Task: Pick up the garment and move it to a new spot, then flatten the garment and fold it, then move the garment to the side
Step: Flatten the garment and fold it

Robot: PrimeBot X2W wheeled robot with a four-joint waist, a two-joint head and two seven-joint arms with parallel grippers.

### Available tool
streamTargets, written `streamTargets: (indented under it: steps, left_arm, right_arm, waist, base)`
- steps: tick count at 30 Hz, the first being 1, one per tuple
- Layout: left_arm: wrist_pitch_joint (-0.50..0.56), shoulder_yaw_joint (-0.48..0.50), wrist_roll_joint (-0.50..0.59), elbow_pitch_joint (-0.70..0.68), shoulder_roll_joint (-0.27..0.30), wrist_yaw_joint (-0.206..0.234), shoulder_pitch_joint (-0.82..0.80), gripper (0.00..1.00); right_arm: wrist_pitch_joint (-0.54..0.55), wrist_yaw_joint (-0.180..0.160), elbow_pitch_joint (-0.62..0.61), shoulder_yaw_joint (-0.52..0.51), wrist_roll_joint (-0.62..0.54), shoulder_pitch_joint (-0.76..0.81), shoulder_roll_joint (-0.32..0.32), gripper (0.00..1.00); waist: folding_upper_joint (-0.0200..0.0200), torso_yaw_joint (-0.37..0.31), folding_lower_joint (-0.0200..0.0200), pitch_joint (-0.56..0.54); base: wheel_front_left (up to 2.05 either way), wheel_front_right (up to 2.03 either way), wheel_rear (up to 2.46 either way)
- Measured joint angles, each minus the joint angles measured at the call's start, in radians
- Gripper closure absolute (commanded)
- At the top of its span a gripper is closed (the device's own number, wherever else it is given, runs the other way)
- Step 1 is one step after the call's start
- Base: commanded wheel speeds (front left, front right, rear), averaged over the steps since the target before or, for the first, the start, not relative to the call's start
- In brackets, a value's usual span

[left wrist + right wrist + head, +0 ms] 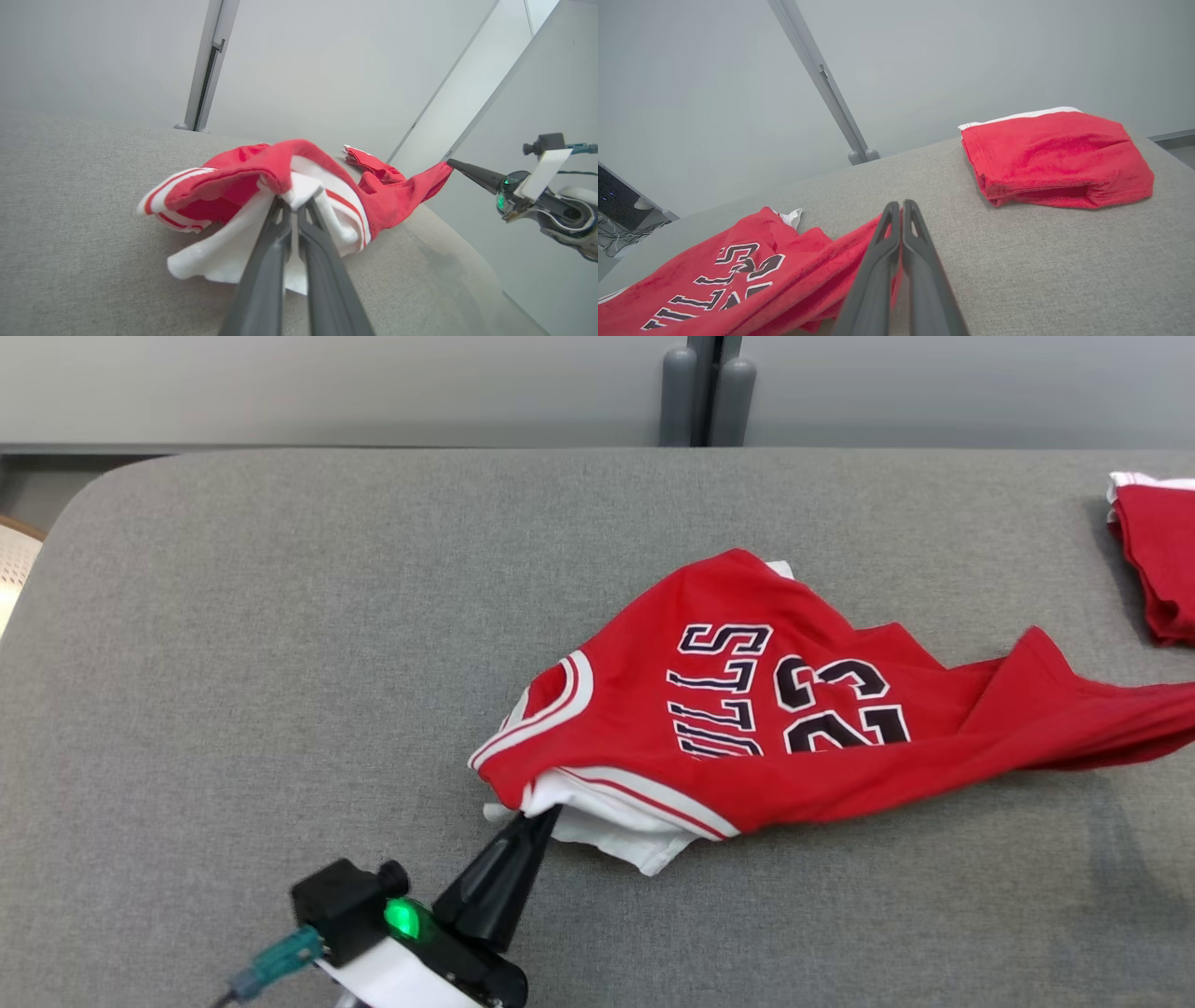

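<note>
A red jersey (747, 709) with white trim and dark lettering lies crumpled and stretched across the grey table (280, 663). My left gripper (549, 814) is shut on its white-lined edge at the near left end; the left wrist view shows the cloth (243, 172) pinched between the fingers (280, 242). My right gripper (901, 207) is shut on the jersey's red edge (738, 261) at the far right end. In the left wrist view the right gripper (449, 162) holds that corner lifted off the table.
A folded red garment (1158, 551) lies at the table's far right, close beyond the right gripper (1055, 154). A grey post (705, 392) stands behind the table against the pale wall. The table's left end has a rounded corner (84, 495).
</note>
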Motion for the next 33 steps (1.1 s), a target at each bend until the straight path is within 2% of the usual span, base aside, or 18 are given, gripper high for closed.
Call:
streamTargets:
  steps: [6, 8, 12, 15, 16, 18, 22, 23, 24, 25, 29, 33]
  left_arm:
    - [0.145, 0.115, -0.312, -0.254, 0.118, 0.000, 0.003, 1.00]
    - [0.220, 0.156, -0.409, -0.333, 0.152, 0.020, -0.006, 1.00]
    - [0.400, 0.193, -0.556, -0.422, 0.217, 0.133, -0.026, 1.00]
    - [0.484, 0.168, -0.555, -0.390, 0.247, 0.203, -0.055, 1.00]
    - [0.498, 0.146, -0.541, -0.356, 0.241, 0.217, -0.068, 1.00]
    - [0.497, 0.101, -0.504, -0.282, 0.204, 0.219, -0.096, 1.00]
    - [0.370, 0.051, -0.406, -0.084, 0.084, 0.155, -0.198, 1.00]
    - [0.370, 0.051, -0.406, -0.084, 0.084, 0.155, -0.198, 1.00]
    - [0.323, 0.053, -0.389, -0.036, 0.055, 0.135, -0.220, 0.25]
    - [0.281, 0.051, -0.375, 0.011, 0.027, 0.121, -0.239, 0.00]
    - [0.154, 0.020, -0.255, 0.131, -0.011, 0.099, -0.290, 0.00]
    - [0.085, -0.001, -0.163, 0.184, -0.003, 0.133, -0.289, 0.00]
  right_arm:
    - [-0.026, 0.000, -0.112, -0.050, -0.031, -0.049, -0.045, 1.00]
    - [-0.024, 0.000, -0.148, -0.075, -0.040, -0.064, -0.063, 1.00]
    - [0.031, 0.000, -0.204, -0.097, -0.041, -0.069, -0.071, 1.00]
    - [0.081, 0.000, -0.224, -0.083, -0.071, -0.061, -0.058, 1.00]
    - [0.091, 0.000, -0.222, -0.076, -0.086, -0.054, -0.044, 1.00]
    - [0.104, 0.000, -0.211, -0.064, -0.103, -0.047, -0.012, 1.00]
    - [0.107, 0.000, -0.168, -0.058, -0.134, -0.029, 0.041, 1.00]
    - [0.107, 0.000, -0.168, -0.058, -0.134, -0.029, 0.041, 1.00]
    - [0.106, 0.000, -0.158, -0.056, -0.137, -0.026, 0.053, 1.00]
    - [0.106, 0.000, -0.151, -0.054, -0.145, -0.024, 0.063, 1.00]
    - [0.095, 0.000, -0.126, -0.052, -0.160, -0.024, 0.085, 1.00]
    - [0.079, 0.000, -0.114, -0.056, -0.162, -0.024, 0.087, 1.00]
  waist:
    - [0.0000, -0.017, 0.0001, -0.068]
    - [0.0000, -0.025, 0.0000, -0.083]
    - [0.0000, -0.043, 0.0000, -0.095]
    - [0.0000, -0.051, 0.0001, -0.080]
    - [0.0000, -0.053, 0.0001, -0.072]
    - [0.0000, -0.057, 0.0000, -0.052]
    - [0.0000, -0.062, 0.0000, -0.003]
    - [0.0000, -0.062, 0.0000, -0.003]
    - [0.0000, -0.062, 0.0000, 0.008]
    - [0.0000, -0.063, 0.0000, 0.019]
    - [0.0000, -0.069, 0.0001, 0.055]
    - [0.0000, -0.077, 0.0000, 0.070]
  base:
    - [0.00, 0.00, 0.00]
    - [0.00, 0.00, 0.00]
    - [0.00, 0.00, 0.00]
    - [0.00, 0.00, 0.00]
    - [0.00, 0.00, 0.00]
    - [0.00, 0.00, 0.00]
    - [0.00, 0.00, 0.00]
    - [0.00, 0.00, 0.00]
    - [0.00, 0.00, 0.00]
    - [0.00, 0.00, 0.00]
    - [0.00, 0.00, 0.00]
    - [0.00, 0.00, 0.00]
